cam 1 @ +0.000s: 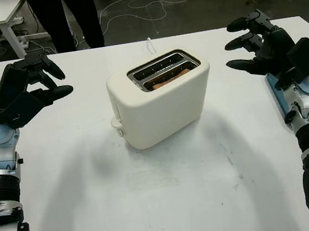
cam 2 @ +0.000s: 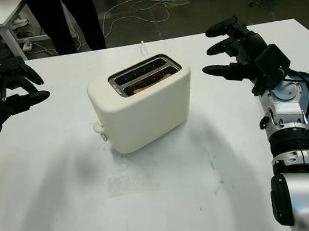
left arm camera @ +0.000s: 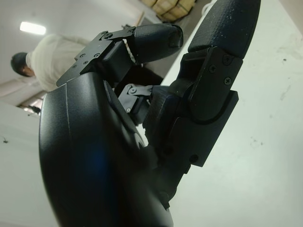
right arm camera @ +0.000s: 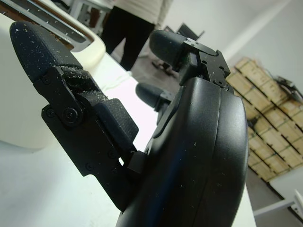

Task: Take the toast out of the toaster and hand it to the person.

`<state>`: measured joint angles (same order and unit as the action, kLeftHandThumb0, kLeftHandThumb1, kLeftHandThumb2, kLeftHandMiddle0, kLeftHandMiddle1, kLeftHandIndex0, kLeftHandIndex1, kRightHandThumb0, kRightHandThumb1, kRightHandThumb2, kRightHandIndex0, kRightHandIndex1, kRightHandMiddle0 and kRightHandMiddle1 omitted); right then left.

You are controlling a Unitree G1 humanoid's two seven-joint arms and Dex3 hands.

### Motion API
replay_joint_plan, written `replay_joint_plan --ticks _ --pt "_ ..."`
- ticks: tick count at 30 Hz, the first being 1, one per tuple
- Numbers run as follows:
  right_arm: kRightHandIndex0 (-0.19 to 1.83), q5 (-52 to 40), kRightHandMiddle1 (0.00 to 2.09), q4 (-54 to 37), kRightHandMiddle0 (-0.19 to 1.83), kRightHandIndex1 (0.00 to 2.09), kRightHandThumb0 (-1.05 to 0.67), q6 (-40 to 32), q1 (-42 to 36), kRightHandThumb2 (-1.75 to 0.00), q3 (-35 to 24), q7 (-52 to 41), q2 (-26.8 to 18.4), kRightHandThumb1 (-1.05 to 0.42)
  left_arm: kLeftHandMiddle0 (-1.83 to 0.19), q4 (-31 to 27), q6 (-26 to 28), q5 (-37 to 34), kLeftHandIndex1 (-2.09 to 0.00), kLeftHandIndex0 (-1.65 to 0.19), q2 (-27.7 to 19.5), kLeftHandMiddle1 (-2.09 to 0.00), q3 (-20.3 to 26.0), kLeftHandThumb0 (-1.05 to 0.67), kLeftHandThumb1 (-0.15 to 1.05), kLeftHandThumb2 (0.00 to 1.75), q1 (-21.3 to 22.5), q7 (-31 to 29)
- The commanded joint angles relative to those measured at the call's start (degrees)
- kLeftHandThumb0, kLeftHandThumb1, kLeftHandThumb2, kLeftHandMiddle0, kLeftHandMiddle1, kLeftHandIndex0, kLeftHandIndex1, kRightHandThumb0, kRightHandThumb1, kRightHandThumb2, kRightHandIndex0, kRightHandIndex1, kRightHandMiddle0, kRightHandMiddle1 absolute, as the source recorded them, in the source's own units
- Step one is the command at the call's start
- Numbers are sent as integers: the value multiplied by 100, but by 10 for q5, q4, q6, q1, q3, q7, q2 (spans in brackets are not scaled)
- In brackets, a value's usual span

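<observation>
Head view, cream toaster [cam 1: 160, 97] mid white worktop [cam 1: 174, 205], toast [cam 1: 168, 79] in its nearer slot, left hand [cam 1: 33, 81] released left of toaster, right hand [cam 1: 254, 42] released to its right, left wrist view, person [left arm camera: 49, 59] beyond the hand, right wrist view, toaster beside the fingers [right arm camera: 42, 52].

I see the cream toaster [cam 2: 143, 108] mid-table with toast [cam 2: 148, 82] in its nearer slot. My left hand [cam 2: 1, 95] hovers closed left of the toaster, my right hand [cam 2: 238, 51] open to its right. A person [cam 2: 64, 18] stands beyond it.
</observation>
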<state>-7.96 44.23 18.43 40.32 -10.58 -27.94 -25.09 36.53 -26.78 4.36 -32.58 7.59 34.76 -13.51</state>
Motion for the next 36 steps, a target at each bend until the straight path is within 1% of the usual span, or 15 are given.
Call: replay_joint_plan --ticks 1,12,20,32,36 --pt "0 -2 133 -1 7 151 -105 5 1 0 -2 -1 -2 -63 -67 0 -3 -4 -149 -63 -3 -151 1 -105 85 0 8 -1" --pt "0 -1 135 -6 5 150 -105 1 0 0 1 -1 0 -64 -68 4 -5 -6 -149 -63 -4 -151 3 -105 84 0 7 -2" --pt "0 -2 134 -6 6 150 -105 -2 0 0 2 -1 -1 -62 -69 9 -11 -1 -151 -62 -6 -150 2 -105 86 1 7 2" --pt "0 -6 133 9 7 151 -105 8 3 0 -3 -10 -5 -63 -67 2 -11 2 -150 -62 1 -152 -2 -105 85 0 4 9" --pt "0 -9 134 13 8 152 -105 6 5 0 -5 -12 -5 -63 -68 -7 -2 2 -149 -64 3 -151 -3 -105 86 0 3 11"
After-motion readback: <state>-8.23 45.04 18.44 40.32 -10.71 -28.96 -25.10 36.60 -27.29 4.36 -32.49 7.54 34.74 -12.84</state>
